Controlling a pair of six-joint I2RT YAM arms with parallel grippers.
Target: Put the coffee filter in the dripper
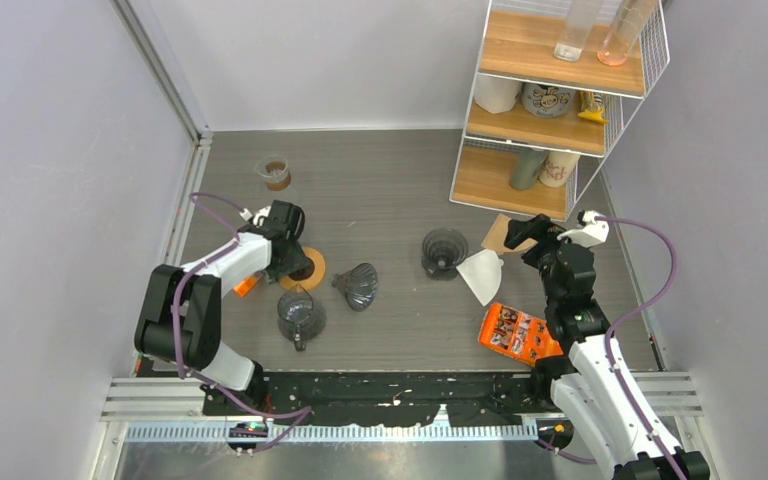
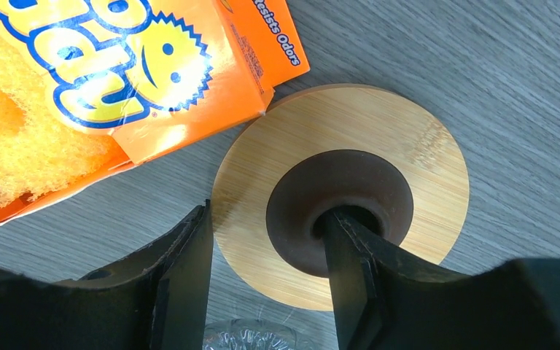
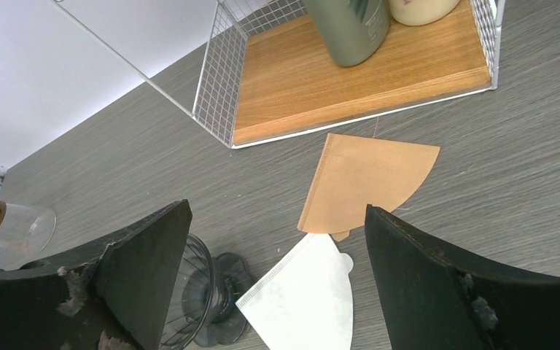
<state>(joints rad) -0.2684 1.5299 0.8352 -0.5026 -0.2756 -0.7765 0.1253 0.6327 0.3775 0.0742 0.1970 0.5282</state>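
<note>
Nothing sits in the dripper (image 1: 444, 250) yet. The white coffee filter (image 3: 306, 299) lies flat on the grey woodgrain table (image 1: 380, 180) between the right gripper's (image 3: 277, 211) wide-spread, empty jaws, with the dripper beside one jaw. The left gripper (image 2: 270, 211) straddles a wooden disc (image 2: 379, 138); whether it grips, I cannot tell. A wire shelf (image 3: 364, 73) stands beyond, pale walls around.

White coffee filter (image 1: 482, 276) lies flat beside dripper (image 1: 444, 250); right gripper (image 1: 528, 243) near.

It was a robot lab cell: blank walls (image 1: 50, 150) boxed a grey worktop (image 1: 390, 190), arms (image 1: 228, 262) bolted to a rail (image 1: 150, 398).
</note>
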